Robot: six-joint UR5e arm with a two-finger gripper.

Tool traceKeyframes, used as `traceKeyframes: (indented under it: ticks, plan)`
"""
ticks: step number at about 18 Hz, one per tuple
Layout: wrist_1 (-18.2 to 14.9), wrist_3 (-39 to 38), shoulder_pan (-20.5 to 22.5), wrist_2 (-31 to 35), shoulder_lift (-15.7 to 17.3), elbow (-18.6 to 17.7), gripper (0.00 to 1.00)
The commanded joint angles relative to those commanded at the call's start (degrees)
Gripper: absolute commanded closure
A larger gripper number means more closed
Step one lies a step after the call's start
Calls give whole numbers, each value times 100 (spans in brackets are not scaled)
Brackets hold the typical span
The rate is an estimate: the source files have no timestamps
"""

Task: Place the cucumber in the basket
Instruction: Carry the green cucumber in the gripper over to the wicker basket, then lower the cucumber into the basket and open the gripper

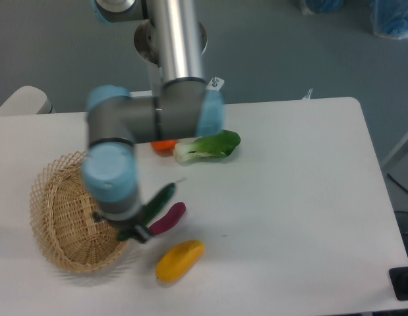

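A slim dark green cucumber [156, 201] hangs tilted in the air, held at its lower end by my gripper [132, 230], which is shut on it. The gripper sits over the right rim of the oval woven wicker basket [58, 220] at the table's left. The cucumber's free end points up and to the right, above the purple piece. The arm's wrist hides part of the basket's right side.
A purple eggplant-like piece [170, 218] and a yellow fruit [180, 259] lie just right of the basket. A bok choy [209, 146] and an orange fruit [165, 146], partly behind the arm, lie farther back. The robot base [171, 46] stands behind the table.
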Motion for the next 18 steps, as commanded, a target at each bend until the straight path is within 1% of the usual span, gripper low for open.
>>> traceKeyframes:
  ticks: [3, 4, 6, 7, 9, 11, 14, 18]
  plan:
    - [35, -554, -212, 9, -52, -106, 73]
    - [131, -651, -229, 9, -79, -123, 72]
    - [333, -669, -326, 0, -149, -211, 63]
    - [438, -678, -352, 0, -158, -272, 61]
    - [519, -661, -361, 0, -158, -413, 43]
    - [571, -652, -362, 9, -167, -510, 0]
    - [642, -643, -362, 9, -150, -563, 0]
    - [650, -590, -344, 35, -114, -484, 0]
